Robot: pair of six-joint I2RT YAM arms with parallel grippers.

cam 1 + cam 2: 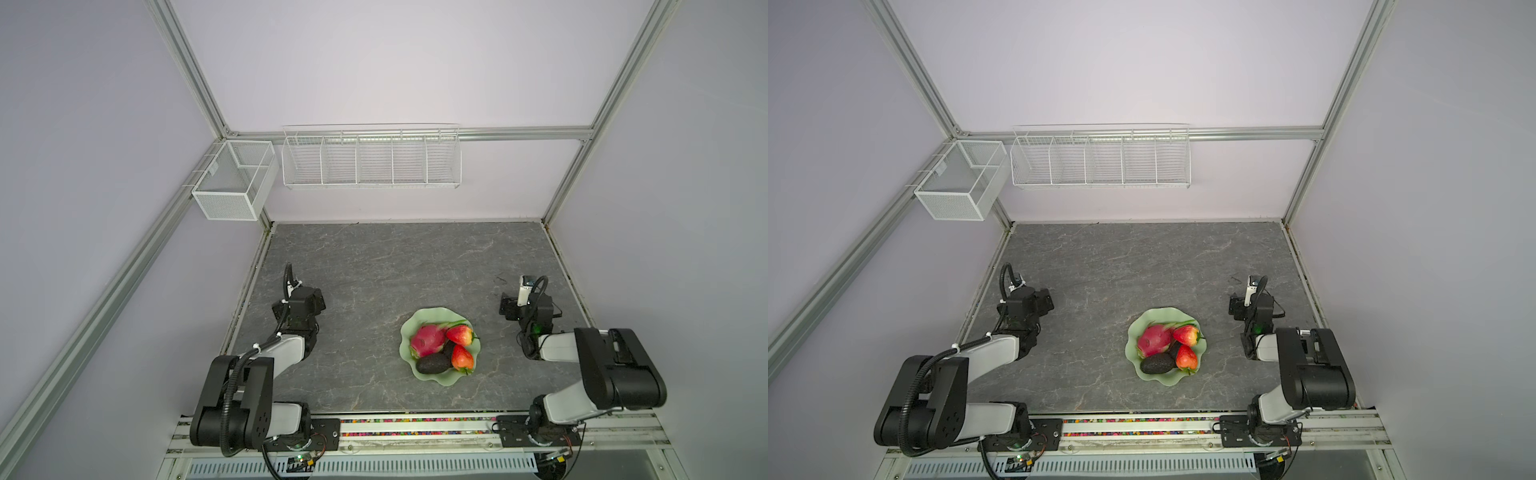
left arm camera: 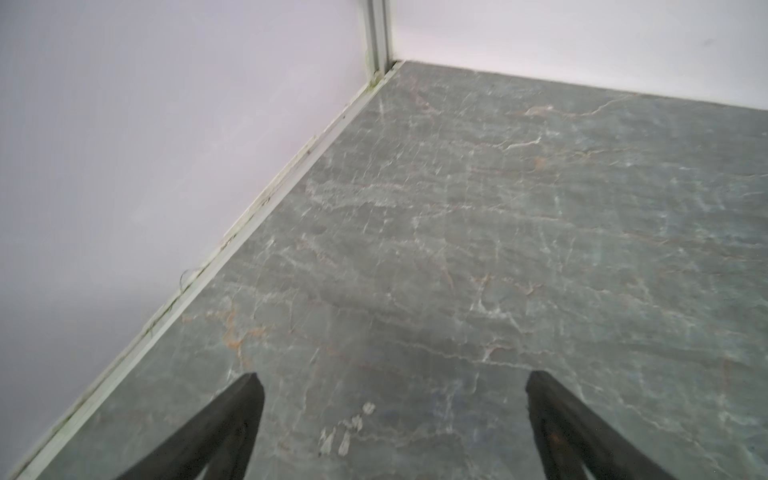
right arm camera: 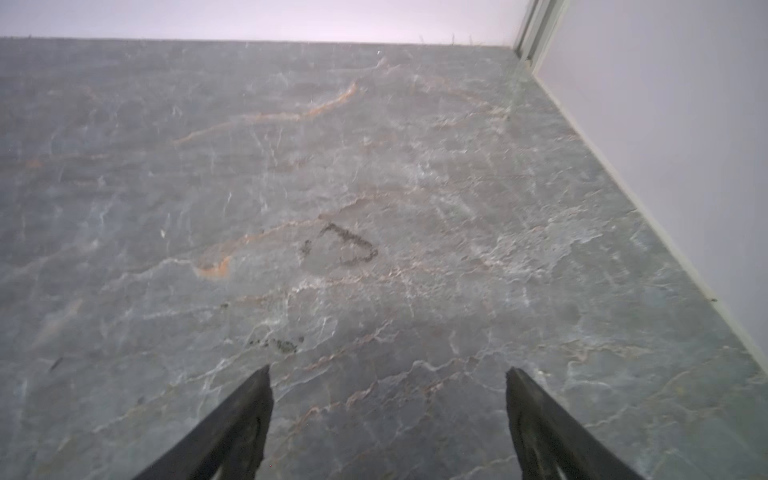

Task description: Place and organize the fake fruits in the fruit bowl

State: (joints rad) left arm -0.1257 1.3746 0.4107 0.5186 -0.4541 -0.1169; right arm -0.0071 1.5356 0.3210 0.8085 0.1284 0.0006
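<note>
Left claw and right claw are spread and empty over the desk — well apart from the bowl; the fruits look settled, so nothing should be nudged.

No legible text, labels, brands, numbers in any view

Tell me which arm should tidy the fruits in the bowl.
Right, probably. The fruit bowl sits right of centre, nearer the right arm than the left arm. Both arms' jaws are open and empty.
</note>
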